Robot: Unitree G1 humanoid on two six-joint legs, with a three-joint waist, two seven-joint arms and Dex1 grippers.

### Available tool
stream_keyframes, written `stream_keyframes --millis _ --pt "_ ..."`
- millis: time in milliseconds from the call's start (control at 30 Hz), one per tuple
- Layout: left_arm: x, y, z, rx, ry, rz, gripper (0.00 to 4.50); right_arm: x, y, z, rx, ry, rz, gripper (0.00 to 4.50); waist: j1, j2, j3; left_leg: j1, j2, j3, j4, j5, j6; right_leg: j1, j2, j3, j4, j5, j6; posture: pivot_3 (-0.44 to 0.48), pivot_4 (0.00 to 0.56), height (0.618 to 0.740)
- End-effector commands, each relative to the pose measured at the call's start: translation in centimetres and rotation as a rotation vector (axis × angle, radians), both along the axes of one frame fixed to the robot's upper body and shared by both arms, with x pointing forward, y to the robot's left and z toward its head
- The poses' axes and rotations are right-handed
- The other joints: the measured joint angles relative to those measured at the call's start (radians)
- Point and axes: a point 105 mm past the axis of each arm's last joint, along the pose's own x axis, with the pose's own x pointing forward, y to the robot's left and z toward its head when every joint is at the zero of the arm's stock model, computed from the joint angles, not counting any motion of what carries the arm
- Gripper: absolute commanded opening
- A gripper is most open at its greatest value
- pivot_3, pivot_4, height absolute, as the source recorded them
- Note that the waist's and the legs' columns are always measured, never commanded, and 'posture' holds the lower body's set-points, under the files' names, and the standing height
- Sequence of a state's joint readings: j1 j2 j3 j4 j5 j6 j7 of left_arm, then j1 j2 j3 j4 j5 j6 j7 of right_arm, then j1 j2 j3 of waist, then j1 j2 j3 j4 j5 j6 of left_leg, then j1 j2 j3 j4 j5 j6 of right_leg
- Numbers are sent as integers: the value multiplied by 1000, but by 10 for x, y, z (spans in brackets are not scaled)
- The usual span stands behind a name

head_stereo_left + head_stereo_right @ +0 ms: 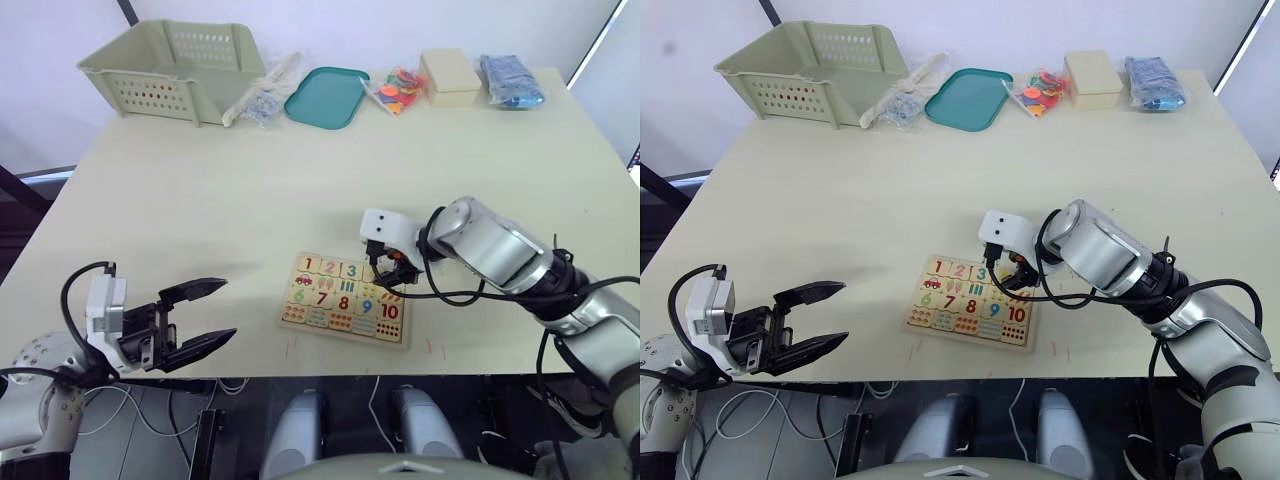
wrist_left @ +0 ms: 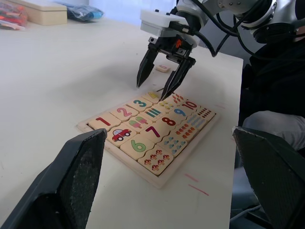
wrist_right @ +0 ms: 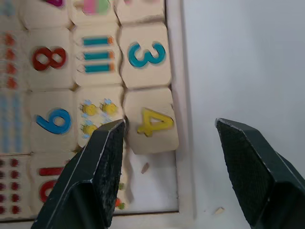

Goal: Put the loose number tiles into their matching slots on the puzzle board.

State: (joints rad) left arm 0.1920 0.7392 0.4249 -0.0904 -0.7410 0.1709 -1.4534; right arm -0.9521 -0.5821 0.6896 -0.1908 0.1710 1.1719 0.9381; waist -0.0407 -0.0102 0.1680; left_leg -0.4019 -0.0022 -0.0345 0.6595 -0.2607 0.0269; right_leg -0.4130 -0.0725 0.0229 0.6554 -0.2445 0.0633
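The right gripper (image 3: 169, 164) is hovering, jaws wide, over tile 4 (image 3: 151, 121) on the board (image 1: 345, 298); the left gripper (image 1: 205, 318) is idling, jaws wide.

Pale green perforated basket (image 1: 175, 68) at the tabletop's (image 1: 200, 200) far left, teal tray (image 1: 326, 97) beside it, bag of colourful pieces (image 1: 398, 90), cream box (image 1: 450, 77), blue packet (image 1: 510, 80) far right

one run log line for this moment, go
right gripper: open over 4 tile | 4 tile: in slot, skewed | slot 5: empty | left gripper: open, idle
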Motion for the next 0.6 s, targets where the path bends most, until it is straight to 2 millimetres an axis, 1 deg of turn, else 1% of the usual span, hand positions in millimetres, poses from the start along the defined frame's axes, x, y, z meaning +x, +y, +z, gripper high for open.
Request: stream_keyframes --millis 33,100,267,400,467,600 --pt "-1 0 7 6 -29 -1 4500 -2 2 23 99 -61 34 3128 0 0 0 0 0 0 0 0 0 0 0 0 0 0 0 0 150 740" --pt "-1 1 7 5 -29 0 4500 0 -1 29 150 -108 45 3128 1 0 0 0 0 0 0 0 0 0 0 0 0 0 0 0 150 740" --pt "1 1 8 6 -34 0 4500 -2 -7 35 276 -140 67 3128 4 0 0 0 -1 0 0 0 0 0 0 0 -1 0 0 0 150 740" --pt "2 1 8 4 -36 -2 4500 -1 -12 31 332 -95 24 3128 1 0 0 0 0 0 0 0 0 0 0 0 -1 0 0 0 150 740" --pt "1 0 8 3 -34 -3 4500 1 -14 31 346 -100 10 3128 1 0 0 0 0 0 -1 0 0 0 0 0 -1 0 0 0 150 740" --pt "3 0 8 4 -34 -5 4500 3 -17 27 362 -93 -15 2082 2 0 0 0 0 0 -1 0 0 0 0 0 -1 0 0 0 150 740"
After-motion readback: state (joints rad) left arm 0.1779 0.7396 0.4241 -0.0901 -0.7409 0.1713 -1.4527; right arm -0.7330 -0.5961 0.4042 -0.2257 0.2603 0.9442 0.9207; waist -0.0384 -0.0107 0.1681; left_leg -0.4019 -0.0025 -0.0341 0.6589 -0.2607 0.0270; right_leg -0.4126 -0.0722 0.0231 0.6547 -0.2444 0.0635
